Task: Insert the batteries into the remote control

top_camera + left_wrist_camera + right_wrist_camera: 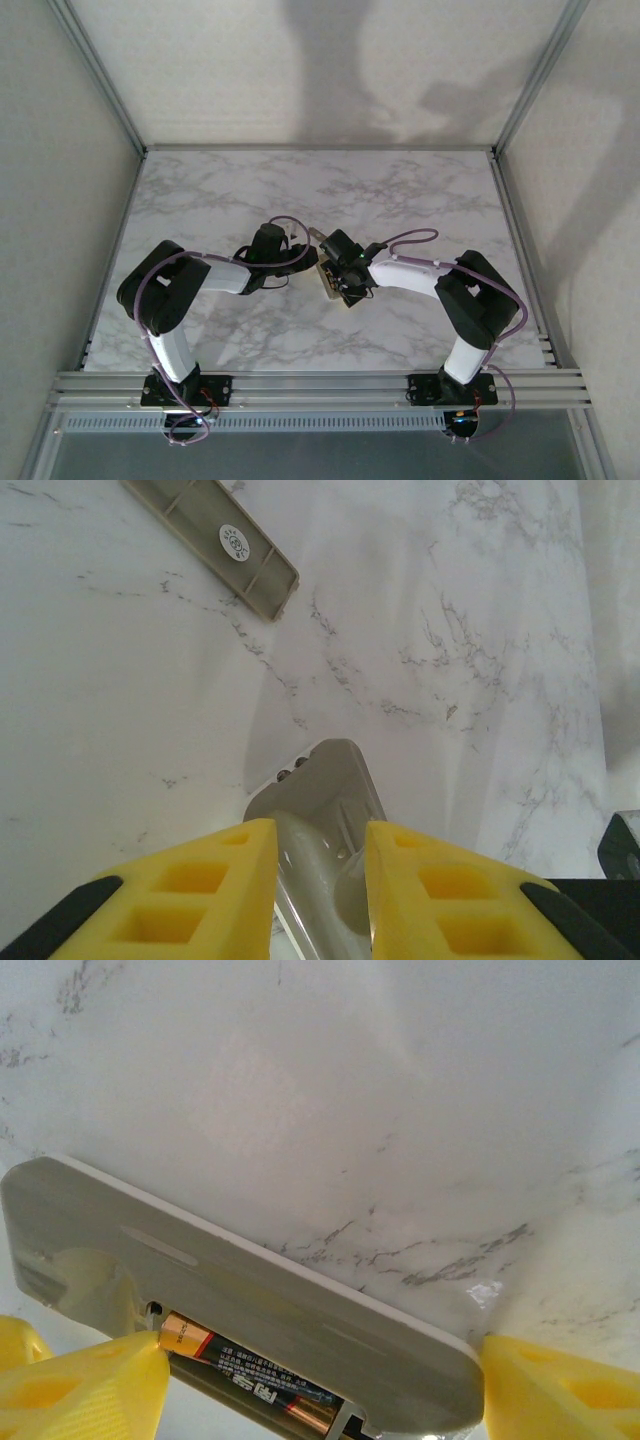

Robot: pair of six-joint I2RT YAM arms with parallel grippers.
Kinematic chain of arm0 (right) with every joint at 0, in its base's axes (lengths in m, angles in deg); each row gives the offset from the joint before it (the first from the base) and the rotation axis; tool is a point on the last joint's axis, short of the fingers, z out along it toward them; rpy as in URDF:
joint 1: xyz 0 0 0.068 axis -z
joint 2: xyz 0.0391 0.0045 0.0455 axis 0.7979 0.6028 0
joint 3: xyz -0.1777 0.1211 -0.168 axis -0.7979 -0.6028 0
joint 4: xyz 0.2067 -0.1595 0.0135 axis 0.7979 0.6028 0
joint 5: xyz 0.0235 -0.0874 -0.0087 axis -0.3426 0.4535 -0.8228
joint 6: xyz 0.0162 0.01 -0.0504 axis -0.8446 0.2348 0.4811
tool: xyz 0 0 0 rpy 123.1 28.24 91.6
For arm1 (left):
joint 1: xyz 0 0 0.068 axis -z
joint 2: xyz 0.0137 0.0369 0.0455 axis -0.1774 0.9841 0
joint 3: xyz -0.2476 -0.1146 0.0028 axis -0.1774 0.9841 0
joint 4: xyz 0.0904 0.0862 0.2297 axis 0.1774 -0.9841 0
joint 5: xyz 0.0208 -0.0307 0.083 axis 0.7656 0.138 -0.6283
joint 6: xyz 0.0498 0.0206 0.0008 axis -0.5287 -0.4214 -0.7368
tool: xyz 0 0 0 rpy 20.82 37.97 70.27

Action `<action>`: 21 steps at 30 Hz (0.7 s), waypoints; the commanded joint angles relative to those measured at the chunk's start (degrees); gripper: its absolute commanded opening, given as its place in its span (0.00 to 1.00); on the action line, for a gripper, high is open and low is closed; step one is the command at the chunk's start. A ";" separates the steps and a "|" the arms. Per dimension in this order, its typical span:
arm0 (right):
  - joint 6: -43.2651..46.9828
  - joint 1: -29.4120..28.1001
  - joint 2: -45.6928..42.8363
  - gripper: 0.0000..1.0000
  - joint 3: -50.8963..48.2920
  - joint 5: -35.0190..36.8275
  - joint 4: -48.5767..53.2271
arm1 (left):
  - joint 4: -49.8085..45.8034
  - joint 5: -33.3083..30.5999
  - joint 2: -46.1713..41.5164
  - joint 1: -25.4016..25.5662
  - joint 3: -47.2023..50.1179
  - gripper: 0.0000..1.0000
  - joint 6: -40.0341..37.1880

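While my right gripper (320,1400) clamps the remote control (240,1290) with one battery (250,1380) seated between its fingers, my left gripper (320,880) is part open over the remote's end; whether a second cell is in, I cannot tell, and the cover (215,540) lies loose ahead.

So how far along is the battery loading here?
Done: the back cover is off, lying on the table, and one battery sits in the open bay of the remote control. In hand: the right gripper has the remote between its jaws; the left gripper flanks a pale part I cannot identify. Left: a second battery, not visibly seated, then presumably the cover.
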 commanded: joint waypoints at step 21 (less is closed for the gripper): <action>2.55 0.81 1.48 0.77 -1.59 -0.53 1.58 | 1.45 0.90 -0.60 -0.62 0.68 0.29 0.56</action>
